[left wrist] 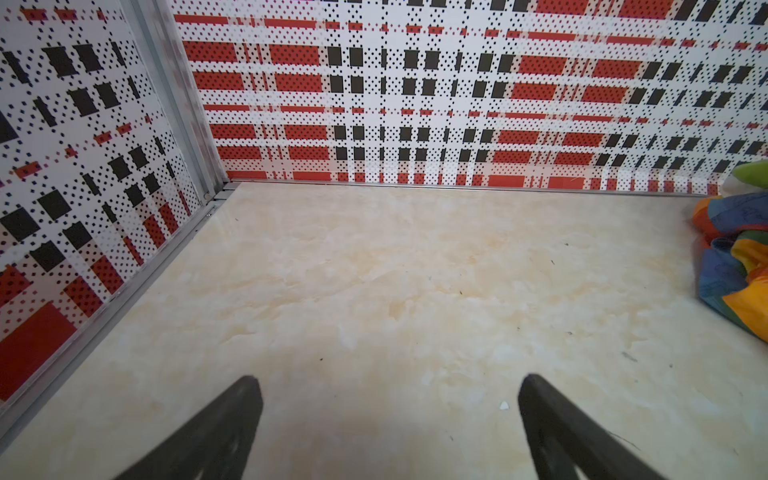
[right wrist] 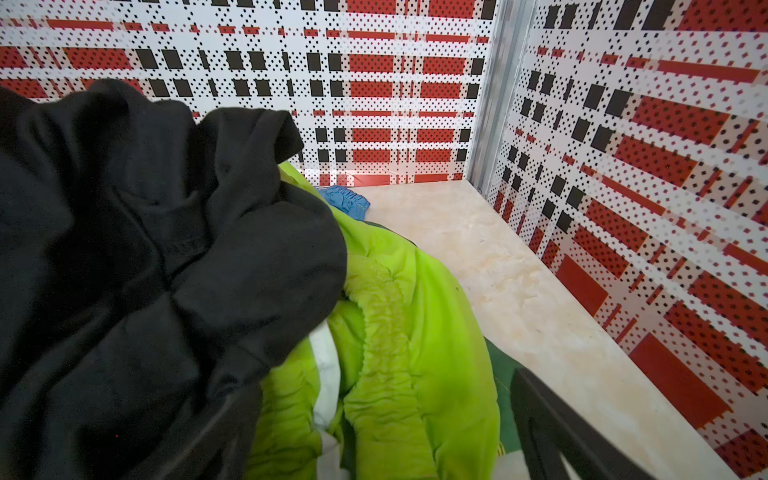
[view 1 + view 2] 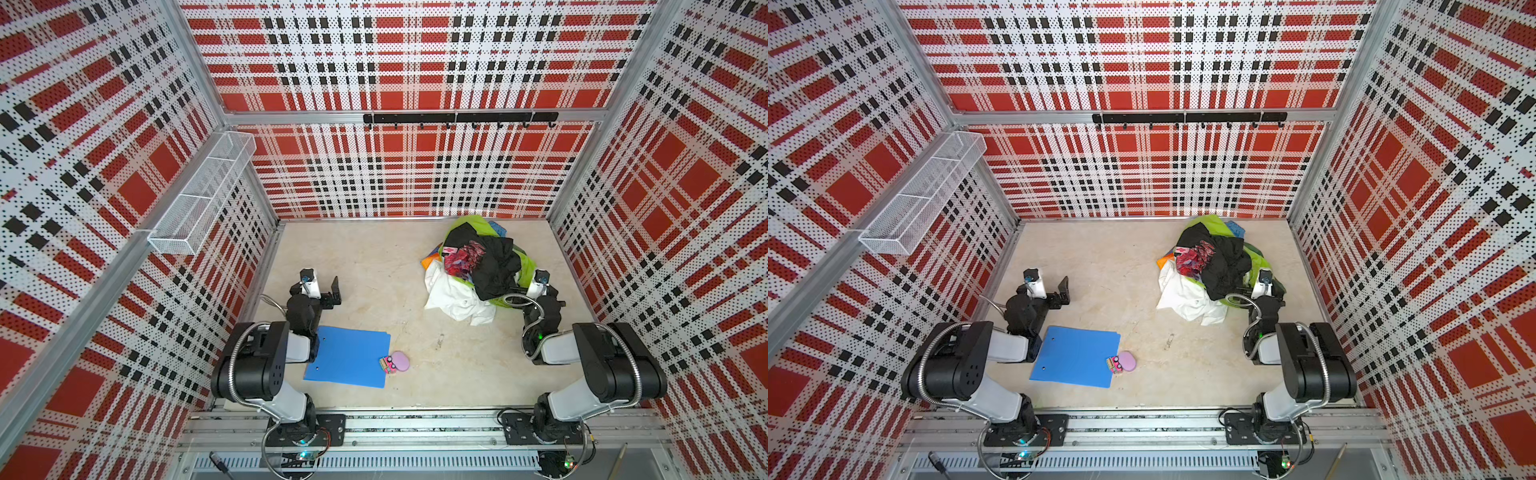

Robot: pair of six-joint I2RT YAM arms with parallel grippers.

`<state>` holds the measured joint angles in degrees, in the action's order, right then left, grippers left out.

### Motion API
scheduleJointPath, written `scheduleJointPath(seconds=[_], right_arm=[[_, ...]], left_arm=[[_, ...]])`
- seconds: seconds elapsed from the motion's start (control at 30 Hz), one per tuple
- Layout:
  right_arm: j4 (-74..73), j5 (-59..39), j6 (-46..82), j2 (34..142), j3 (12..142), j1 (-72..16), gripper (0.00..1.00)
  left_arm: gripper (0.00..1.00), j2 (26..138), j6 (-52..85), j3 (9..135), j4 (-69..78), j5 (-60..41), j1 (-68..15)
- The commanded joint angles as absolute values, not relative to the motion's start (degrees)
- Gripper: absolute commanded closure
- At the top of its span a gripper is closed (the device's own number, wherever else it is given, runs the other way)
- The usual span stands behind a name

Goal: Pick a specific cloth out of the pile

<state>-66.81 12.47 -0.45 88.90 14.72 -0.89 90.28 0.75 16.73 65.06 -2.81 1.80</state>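
The pile is a heap of black, red-pink patterned, lime-green and blue clothes at the back right of the floor. The cloth, a crumpled white T-shirt, spills from the pile's near left side; its print is hidden. My right gripper is open and pushed into the pile's near right edge. Lime-green fabric lies between its wide jaws and a black garment lies behind one finger. My left gripper stands open over bare floor, far left of the pile.
A blue folder lies on the floor by the left arm, with a small lilac and pink object at its right edge. A white wire basket hangs on the left wall and a black hook rail on the back wall. Rainbow-striped fabric edges the pile.
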Motion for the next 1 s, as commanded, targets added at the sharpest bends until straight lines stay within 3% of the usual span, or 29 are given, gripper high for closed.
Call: scheduleJointPath(seconds=[0.0, 0.27, 0.53, 0.8, 0.97], right_arm=[[-74.1, 12.3, -0.4, 89.0, 12.8, -1.0, 0.00], [-78.0, 13.4, 0.0, 87.0, 9.8, -1.0, 0.00], [-60.7, 16.9, 0.3, 72.5, 12.0, -2.6, 0.00], [-29.6, 17.2, 5.4, 57.7, 25.1, -7.0, 0.00], [-14.8, 12.3, 14.2, 57.5, 35.4, -7.6, 0.00]], left_arm=[[0.01, 90.0, 1.0, 16.5, 67.6, -4.1, 2.3], [0.01, 84.3, 1.0, 12.1, 71.0, 2.0, 0.7], [0.01, 71.1, 5.9, 22.5, 40.4, 10.8, -3.4], [0.01, 63.8, 11.5, 37.5, 20.5, 4.8, -8.9], [0.01, 65.0, 15.6, 50.3, 9.1, -5.6, -10.8]])
